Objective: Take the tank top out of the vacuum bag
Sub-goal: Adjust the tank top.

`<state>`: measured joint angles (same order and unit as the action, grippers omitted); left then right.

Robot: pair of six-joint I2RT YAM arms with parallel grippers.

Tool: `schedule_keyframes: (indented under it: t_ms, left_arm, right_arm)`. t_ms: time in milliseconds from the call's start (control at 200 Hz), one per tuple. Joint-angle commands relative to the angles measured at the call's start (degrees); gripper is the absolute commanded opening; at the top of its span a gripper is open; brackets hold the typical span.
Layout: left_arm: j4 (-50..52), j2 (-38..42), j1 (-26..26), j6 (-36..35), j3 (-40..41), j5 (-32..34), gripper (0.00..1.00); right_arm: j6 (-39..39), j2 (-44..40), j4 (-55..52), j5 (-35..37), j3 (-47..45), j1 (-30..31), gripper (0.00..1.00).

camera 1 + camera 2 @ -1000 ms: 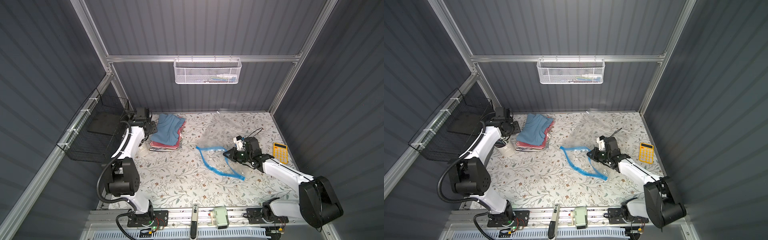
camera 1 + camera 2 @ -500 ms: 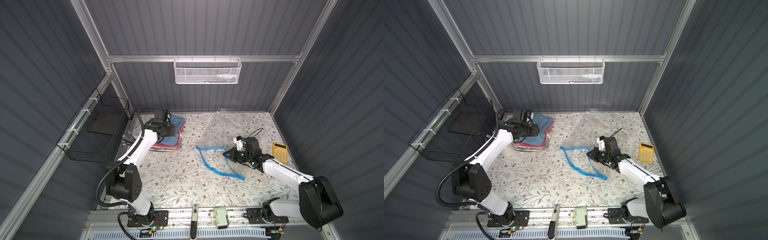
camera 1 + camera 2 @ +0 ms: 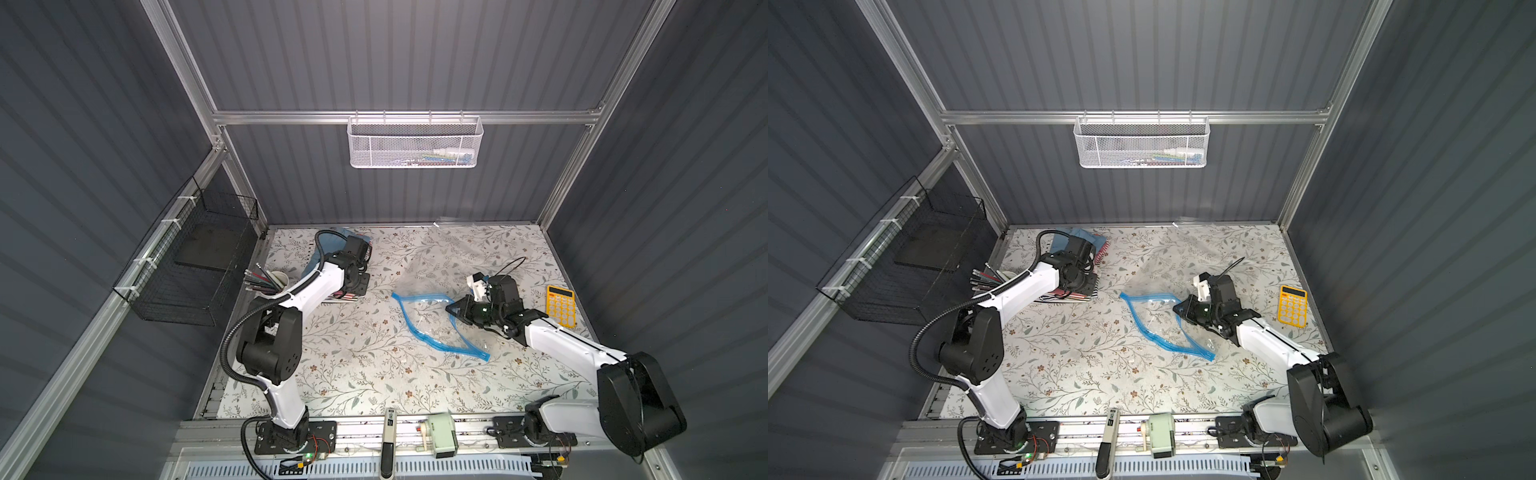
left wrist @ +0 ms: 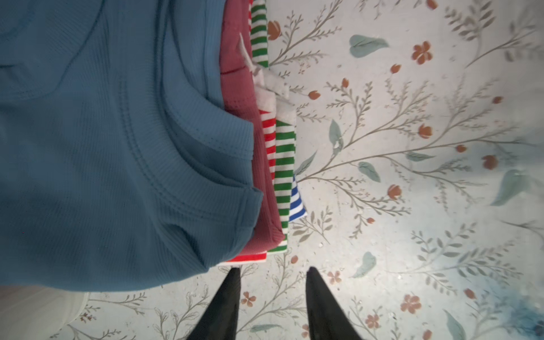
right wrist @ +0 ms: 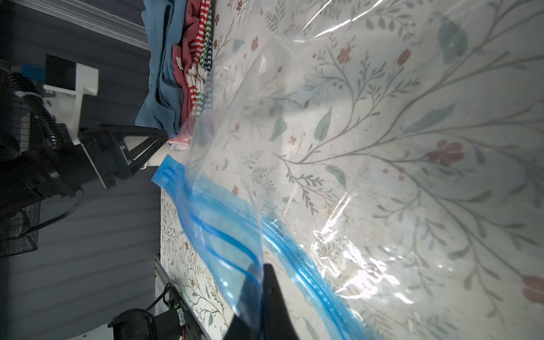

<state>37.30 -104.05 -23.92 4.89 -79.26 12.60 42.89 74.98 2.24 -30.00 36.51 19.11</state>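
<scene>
1. Right now the right gripper (image 5: pixel 260 266) is clamped shut on one lip of the vacuum bag (image 5: pixel 323 147), pinching the blue zip strip (image 5: pixel 217 235). It has not moved over the last second, and the mouth gapes open in both top views.
2. Left gripper (image 4: pixel 273 270): empty, jaws apart at a medium gap that looks to be narrowing. It hovers over the tablecloth (image 4: pixel 412 206), just beside the pile of folded clothes (image 4: pixel 284 164).
3. Change: a second ago the left arm was at the far-left side of the pile. It has since swung across the pile toward the bag side.
4. Tank top (image 4: pixel 117 147): blue ribbed fabric lying on top of the pile, well apart from the bag and outside it.
5. The bag looks empty, with only the floral print showing through the clear film.
6. Judgement: the packing looks unfinished and the left arm is reaching in for the tank top. What's left is probably to move the tank top into the bag.
7. Risk: the lip could snag on the fingers when released and drag the bag.
</scene>
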Motion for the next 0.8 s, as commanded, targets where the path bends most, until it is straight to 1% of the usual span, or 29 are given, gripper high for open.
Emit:
schedule_keyframes:
  t_ms: [0,115,255,440,795]
  left_arm:
    - [1.94,-1.68,0.23,-0.57,-3.77,4.45,0.39]
    - [1.07,-2.14,0.19,-0.29,-3.74,5.83,0.41]
    - [1.41,-4.21,0.20,-0.23,-5.36,6.64,0.41]
    - [1.11,-5.75,0.15,0.58,-6.41,5.62,0.38]
    - [1.90,-9.07,0.19,1.80,-7.73,8.87,0.38]
  right_arm:
    - [-0.16,-1.14,0.11,-0.15,-0.91,-0.17,0.00]
    - [-0.36,-0.81,0.13,-0.05,-0.75,-0.13,0.00]
    - [-0.27,0.07,0.54,-0.48,-0.32,-0.13,0.00]
    - [-0.31,-0.10,0.43,-0.33,-0.46,-0.17,0.00]
    - [-0.62,0.63,0.13,-0.50,0.16,-0.20,0.00]
